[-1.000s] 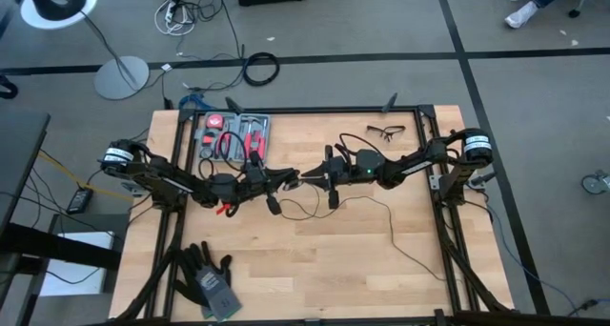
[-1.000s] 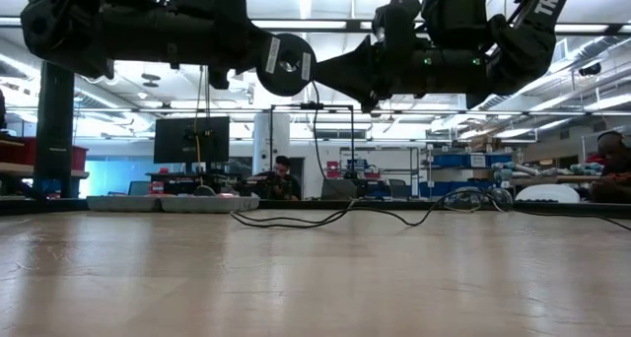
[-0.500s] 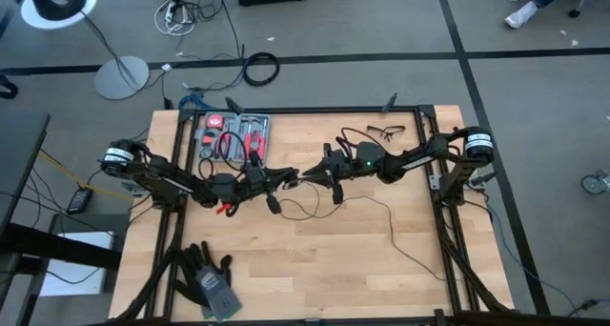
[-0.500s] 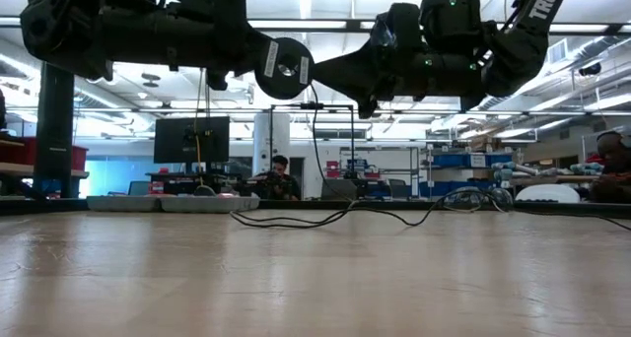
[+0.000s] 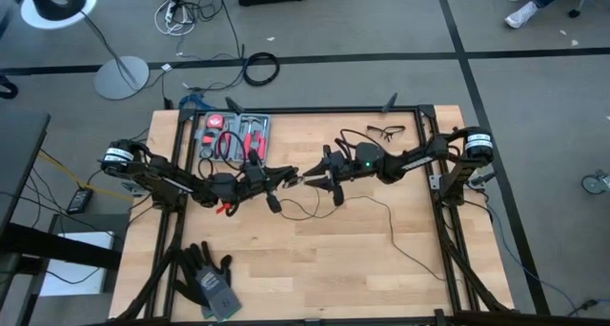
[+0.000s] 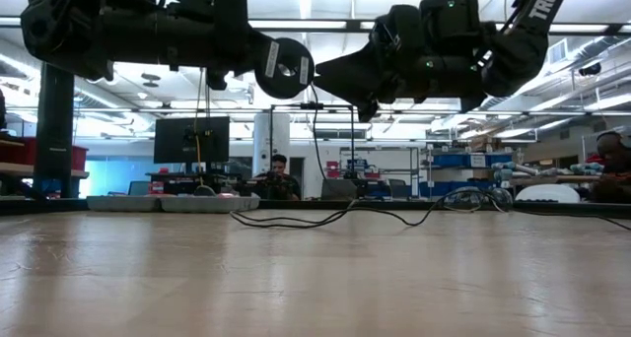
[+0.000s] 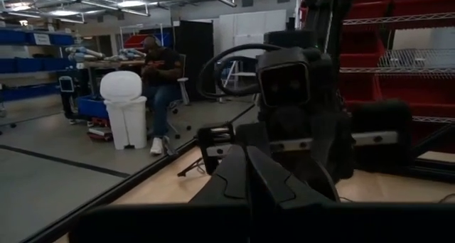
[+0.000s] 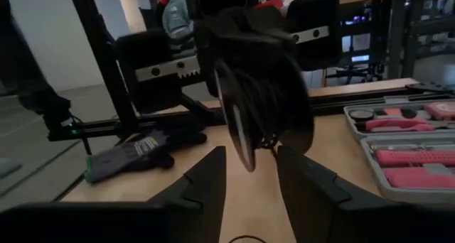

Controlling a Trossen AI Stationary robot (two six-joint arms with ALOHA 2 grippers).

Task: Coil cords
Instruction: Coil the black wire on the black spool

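The cord (image 5: 381, 203) is thin and black and lies in loose bends on the wooden table (image 5: 315, 269), running toward the near right corner. Its round black puck (image 6: 286, 68) is up in the air over the table's middle, with my left gripper (image 5: 289, 176) shut on it. In the right wrist view the puck (image 8: 242, 122) fills the middle, and a strand hangs from it. My right gripper (image 5: 307, 177) faces it from the right, open. Its two fingers (image 8: 206, 179) stand on either side of the puck's lower rim. My left gripper holds the puck (image 8: 281, 101) at the end of its shut fingers, which come in level from the table's left. The puck stands on edge, one flat face toward the near edge, lifted well clear of the table. The puck hides where the fingers sit on it.
An open case of pink tools (image 5: 233, 135) lies at the far left, safety glasses (image 5: 386, 131) at the far right, and dark gloves (image 5: 210, 280) at the near left corner. Black frame rails (image 5: 440, 231) run along both sides. A person sits in the room beyond the table.
My right gripper has opened wider, rolled a little, and its arm has swung slightly toward the far edge. My left gripper and the puck have kept still.
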